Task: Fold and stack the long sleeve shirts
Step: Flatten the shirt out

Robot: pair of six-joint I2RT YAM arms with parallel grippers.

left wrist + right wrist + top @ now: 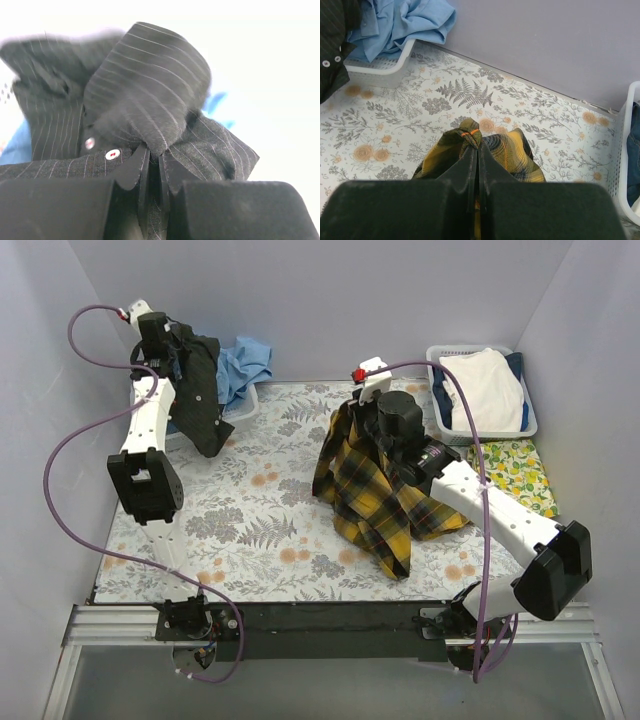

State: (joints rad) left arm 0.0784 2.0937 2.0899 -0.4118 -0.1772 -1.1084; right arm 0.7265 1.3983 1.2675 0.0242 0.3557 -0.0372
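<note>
Shirt [385,505] on table [250,530] centre, second shirt [205,390] far left, basket [532,420] far right

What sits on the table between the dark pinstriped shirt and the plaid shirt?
The edge of the white basket with light blue cloth: in the top view that and bare floral table cover separate the dark shirt from the plaid shirt.

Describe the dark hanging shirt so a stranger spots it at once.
Start at the white plastic basket at far left, heaped with light blue cloth. Hanging by it, clamped in the left pincer, is the black button-up shirt; thin white pinstripes and pale buttons set it apart.
</note>
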